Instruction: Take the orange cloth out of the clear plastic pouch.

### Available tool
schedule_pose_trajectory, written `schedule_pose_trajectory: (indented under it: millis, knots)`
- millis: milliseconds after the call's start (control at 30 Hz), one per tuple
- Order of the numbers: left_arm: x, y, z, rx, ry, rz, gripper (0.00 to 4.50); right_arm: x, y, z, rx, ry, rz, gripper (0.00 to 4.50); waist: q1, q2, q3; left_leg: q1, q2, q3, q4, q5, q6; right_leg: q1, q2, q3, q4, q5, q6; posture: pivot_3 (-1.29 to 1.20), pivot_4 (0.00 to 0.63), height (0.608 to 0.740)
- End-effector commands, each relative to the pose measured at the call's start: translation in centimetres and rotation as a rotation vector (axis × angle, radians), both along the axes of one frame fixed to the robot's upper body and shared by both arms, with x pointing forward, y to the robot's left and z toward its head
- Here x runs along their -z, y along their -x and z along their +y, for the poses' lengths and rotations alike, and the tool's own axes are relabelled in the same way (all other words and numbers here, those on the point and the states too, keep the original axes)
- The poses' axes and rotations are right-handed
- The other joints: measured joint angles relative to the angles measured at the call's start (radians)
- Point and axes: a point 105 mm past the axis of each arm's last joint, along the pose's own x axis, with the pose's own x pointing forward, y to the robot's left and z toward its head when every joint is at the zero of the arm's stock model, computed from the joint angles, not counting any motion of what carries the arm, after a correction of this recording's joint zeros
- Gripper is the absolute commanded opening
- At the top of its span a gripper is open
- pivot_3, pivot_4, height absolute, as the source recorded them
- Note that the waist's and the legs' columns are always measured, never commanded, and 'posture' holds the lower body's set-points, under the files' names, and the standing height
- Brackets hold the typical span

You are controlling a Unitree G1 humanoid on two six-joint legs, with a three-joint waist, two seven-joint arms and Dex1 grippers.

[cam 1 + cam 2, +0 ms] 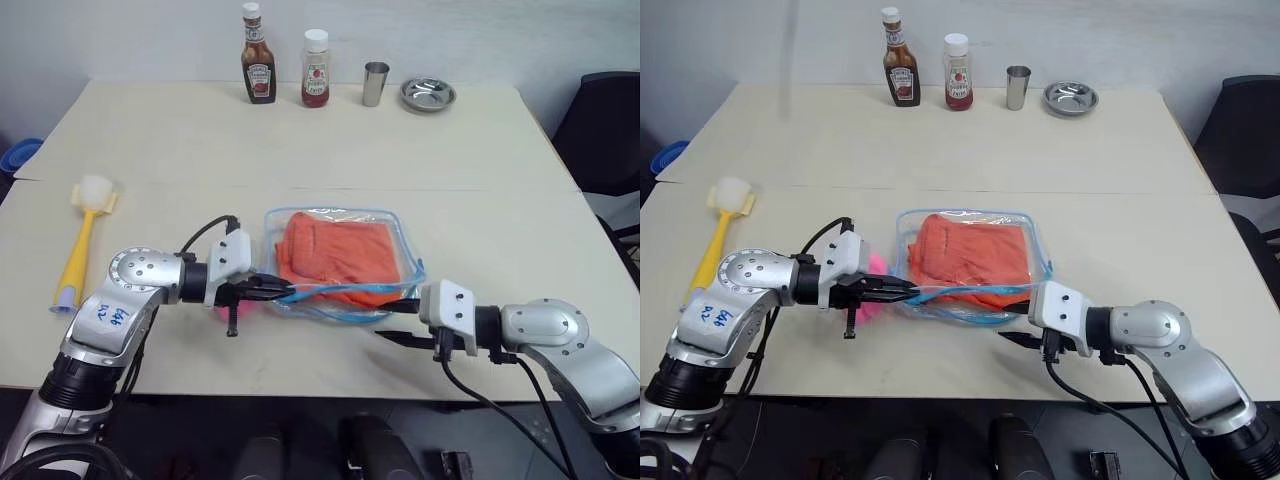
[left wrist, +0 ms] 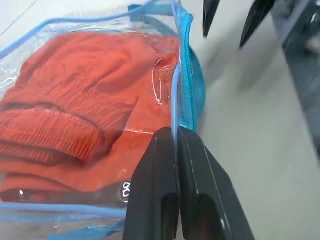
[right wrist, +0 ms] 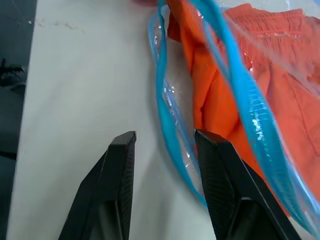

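Tabletop [image 1: 300, 150]: pale beige wood-look surface, two slabs butted together; carries everything in play, with the work set near the front edge, seemingly so both arms can reach it
Clear plastic pouch [image 1: 400, 235]: glossy see-through film with light blue edging, lying flat at front centre; its near edge gapes and the blue rim there stands up off the tabletop, likely because it is pinched at one end
Orange cloth [image 1: 335, 255]: bright orange-red, soft, wrinkled, a gathered ribbed band visible in the left wrist view; lies fully inside the pouch and fills most of it, one fold bulging toward the open near edge
Left pincer [image 1: 283, 291]: clenched on the pouch's blue rim at its near-left corner; left wrist view shows the thin edge trapped between the two black fingers [image 2: 165, 175]; reads as an anchor hold, keeping the mouth up and the pouch from sliding
Right pincer [image 3: 165, 140]: partly closed, fingers parted, holding nothing; hovers just at the pouch's near-right corner, blue rim passing between the tips; judged to be lined up to go in for the cloth
Pink sponge [image 1: 876, 285]: fluffy, just beside the pouch, partly hidden under the left pincer
Back row: two sauce bottles, a metal cup, a metal dish, well apart from the work
Yellow brush [image 1: 80, 250]: far left, untouched
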Motion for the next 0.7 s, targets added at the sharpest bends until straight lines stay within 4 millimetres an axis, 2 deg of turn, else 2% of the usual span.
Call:
schedule_pose_trajectory:
  millis: [33, 267, 367, 500, 700]
  knots:
    - [-1.7, 0.1, -0.8, -0.006, 0.081, 0.007, 0.02, -0.2, -0.2, 0.9, -0.012, -0.004, -0.049, 1.9, 0.0, 0.0, 0.0, 0.0, 0.0, 0.0, 0.0, 0.0, 0.0, 0.0, 0.0, 0.0, 0.0, 0.0, 0.0, 0.0, 0.15, 0.74]
    - [-1.5, -0.3, -2.0, -0.035, 0.11, 0.016, 0.02, -0.2, -2.7, 2.5, 0.084, -0.027, -0.139, 1.9, -0.002, 0.0, 0.0, 0.0, 0.0, 0.0, 0.0, 0.001, -0.003, 0.0, 0.0, 0.0, 0.001, 0.0, 0.0, 0.0, 0.15, 0.74]
    - [-1.5, -0.3, -2.3, -0.035, 0.115, 0.018, 0.0, 0.1, -3.8, 2.8, 0.142, -0.02, -0.178, 2.44, -0.001, 0.0, 0.0, 0.0, 0.0, 0.0, 0.0, 0.002, -0.003, -0.001, 0.0, 0.0, 0.001, 0.0, 0.0, 0.0, 0.15, 0.74]
    - [-1.5, -0.1, -2.8, -0.025, 0.115, 0.02, 0.0, 0.4, -4.8, 3.0, 0.213, -0.02, -0.212, 3.73, -0.001, 0.0, 0.0, 0.0, 0.0, 0.0, 0.0, 0.002, -0.003, -0.001, 0.0, 0.0, 0.001, 0.0, 0.0, 0.0, 0.15, 0.74]
    - [-1.5, 0.0, -3.4, -0.012, 0.125, 0.026, 0.0, 1.4, -6.1, 2.7, 0.299, 0.015, -0.235, 3.73, -0.001, 0.0, 0.0, 0.0, 0.0, 0.0, 0.0, 0.002, -0.004, -0.002, 0.0, 0.001, 0.002, 0.0, 0.0, 0.0, 0.15, 0.74]
